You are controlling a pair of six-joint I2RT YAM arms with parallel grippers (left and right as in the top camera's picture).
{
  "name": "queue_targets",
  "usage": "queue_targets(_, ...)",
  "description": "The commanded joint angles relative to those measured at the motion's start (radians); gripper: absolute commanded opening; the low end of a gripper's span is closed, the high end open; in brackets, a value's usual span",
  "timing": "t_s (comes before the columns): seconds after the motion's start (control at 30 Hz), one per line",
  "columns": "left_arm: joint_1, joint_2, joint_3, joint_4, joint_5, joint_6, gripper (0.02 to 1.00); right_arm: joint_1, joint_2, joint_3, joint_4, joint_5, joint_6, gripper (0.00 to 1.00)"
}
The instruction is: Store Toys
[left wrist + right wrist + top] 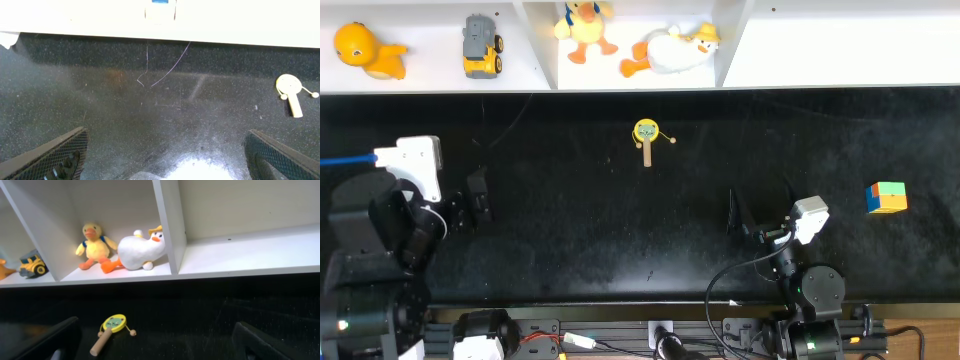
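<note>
A small yellow rattle drum with a wooden handle (647, 135) lies on the black table near the shelf; it also shows in the left wrist view (291, 92) and the right wrist view (111, 329). A multicoloured cube (886, 197) sits at the table's right side. My left gripper (472, 200) hovers open over bare table at the left, fingers (55, 155) wide apart. My right gripper (738, 215) is open at the lower right, nothing between its fingers (260, 340).
A white shelf (640, 85) runs along the back. Its left compartment holds an orange duck (365, 50) and a toy truck (481, 47). The middle one holds a yellow duck plush (584, 28) and a white goose plush (672, 50).
</note>
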Motion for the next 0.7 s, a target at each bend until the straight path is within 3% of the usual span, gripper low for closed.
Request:
queue_targets(0.03, -0.003, 0.010, -0.011, 0.000, -0.013, -0.018, 0.998, 0.004, -0.008, -0.013, 0.005, 0.012, 0.007, 0.996)
queue_targets(0.33, -0.017, -0.047, -0.032, -0.026, -0.017, -0.014, 0.996, 0.004, -0.008, -0.013, 0.005, 0.012, 0.007, 0.996)
queue_targets(0.47, 0.042, -0.183, -0.165, 0.123, -0.056, -0.014, 0.998, 0.004, -0.008, -0.013, 0.005, 0.012, 0.007, 0.996)
queue_targets(0.7, 0.140, -0.487, -0.560, 0.465, -0.034, -0.019, 0.998, 0.004, -0.008, -0.013, 0.005, 0.012, 0.007, 0.996)
